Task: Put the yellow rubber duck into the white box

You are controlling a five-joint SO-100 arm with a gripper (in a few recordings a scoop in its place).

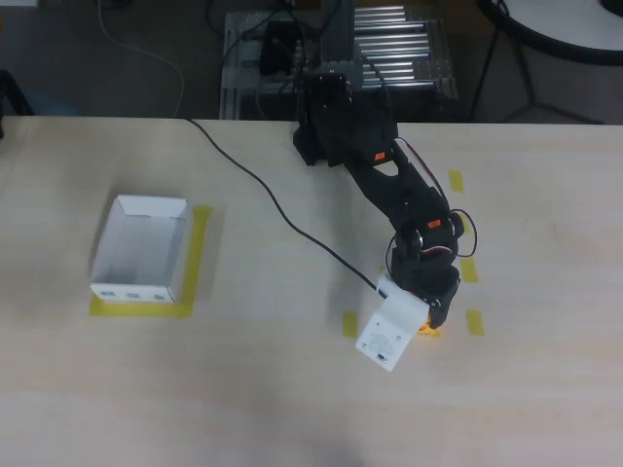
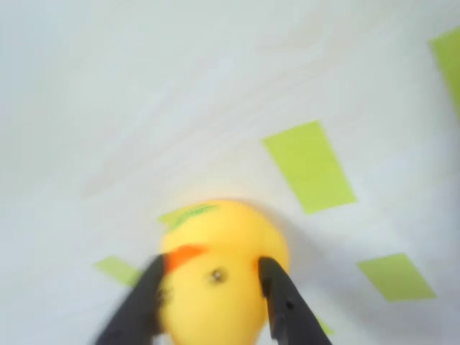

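In the wrist view the yellow rubber duck (image 2: pixel 215 266) sits between my two black fingers (image 2: pixel 280 302), which press against its sides; its orange beak and dark eye face the camera. From overhead a small orange-yellow sliver of the duck (image 1: pixel 427 331) shows under my gripper (image 1: pixel 429 319), right of centre on the table. The white box (image 1: pixel 133 291) stands open-topped far to the left, well apart from the gripper. Whether the duck rests on the table or hangs above it I cannot tell.
Short yellow tape strips (image 1: pixel 474 322) mark the table around the duck. More yellow tape (image 1: pixel 198 255) lies under the box. A black cable (image 1: pixel 263 190) runs across the table toward the arm's wrist. The arm's base (image 1: pixel 331 122) stands at the far edge.
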